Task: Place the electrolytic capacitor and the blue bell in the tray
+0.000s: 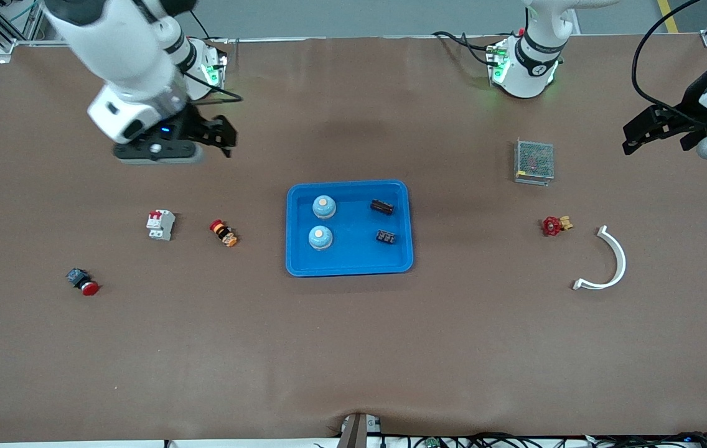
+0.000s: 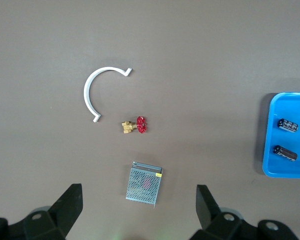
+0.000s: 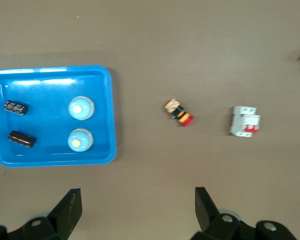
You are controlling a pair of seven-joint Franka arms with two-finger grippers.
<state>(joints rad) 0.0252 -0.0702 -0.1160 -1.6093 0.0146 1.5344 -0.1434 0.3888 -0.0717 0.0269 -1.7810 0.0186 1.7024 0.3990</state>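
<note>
The bright-blue tray (image 1: pixel 353 256) lies at the table's middle. In it stand two blue bells (image 1: pixel 323 206) (image 1: pixel 320 237), and beside them lie two black electrolytic capacitors (image 1: pixel 381 206) (image 1: pixel 385 236). My right gripper (image 1: pixel 220 134) hangs open and empty over bare table near its arm's base; its wrist view shows the tray (image 3: pixel 50 80), the bells (image 3: pixel 80 108) and the capacitors (image 3: pixel 16 107). My left gripper (image 1: pixel 646 130) hangs open and empty over the left arm's end of the table. The left wrist view shows the tray's edge (image 2: pixel 289 172) and both capacitors (image 2: pixel 287 124).
Toward the left arm's end lie a grey mesh box (image 1: pixel 534 161), a red-handled valve (image 1: pixel 554 224) and a white curved clip (image 1: pixel 612 264). Toward the right arm's end are a white breaker (image 1: pixel 160 224), an orange-and-red button (image 1: pixel 223 233) and a red push-button (image 1: pixel 83 282).
</note>
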